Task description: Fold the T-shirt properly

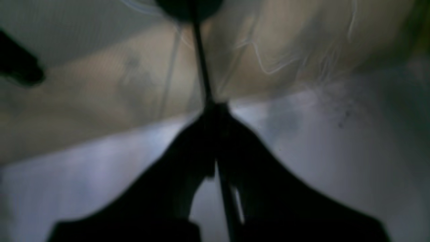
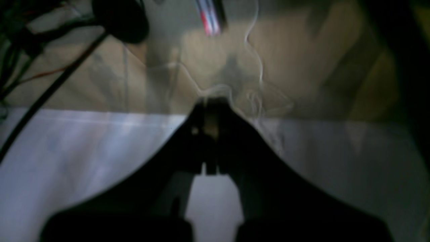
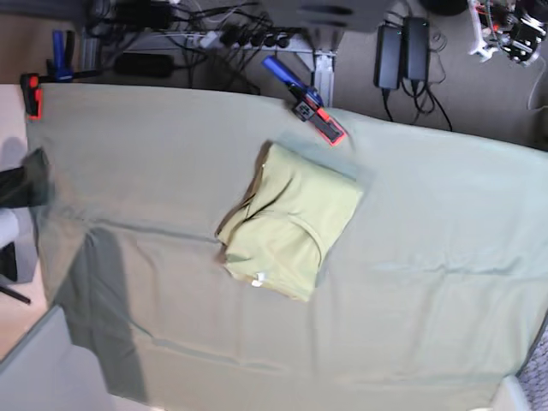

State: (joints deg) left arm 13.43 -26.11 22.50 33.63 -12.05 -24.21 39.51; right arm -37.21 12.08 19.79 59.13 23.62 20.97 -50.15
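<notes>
The pale yellow-green T-shirt point(image 3: 291, 218) lies folded into a compact, tilted rectangle in the middle of the table, its small white tag point(image 3: 259, 277) at the near edge. Neither gripper touches it. In the left wrist view my left gripper point(image 1: 215, 107) is a dark blurred shape with its jaws together and nothing between them. My right gripper point(image 2: 210, 101) is likewise shut and empty, over a pale surface and brown floor. A blurred dark piece of the right arm point(image 3: 21, 180) shows at the base view's left edge.
The grey-green table cloth point(image 3: 428, 257) covers the table. A red-and-black clamp with a blue handle point(image 3: 312, 116) grips the far edge just behind the shirt, and another clamp point(image 3: 32, 96) holds the far left corner. Cables and power bricks point(image 3: 402, 43) lie on the floor beyond.
</notes>
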